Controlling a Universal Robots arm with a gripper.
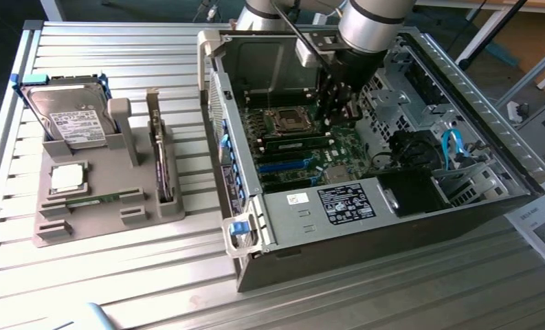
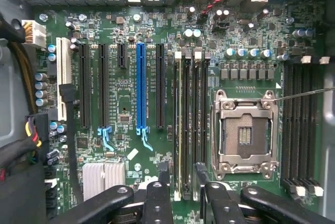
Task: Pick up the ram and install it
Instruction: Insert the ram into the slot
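Wrist view: ram (image 2: 180, 119) stands in its slot between the gripper's (image 2: 181, 170) parted fingers.

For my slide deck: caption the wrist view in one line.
Open pincer poised over the memory slots beside the empty processor socket on the motherboard.

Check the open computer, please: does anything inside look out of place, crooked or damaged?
Nothing looks damaged or spilled. The only oddity: the processor socket stands empty, and a thin wire lever from it sticks out sideways across the neighbouring memory slots.
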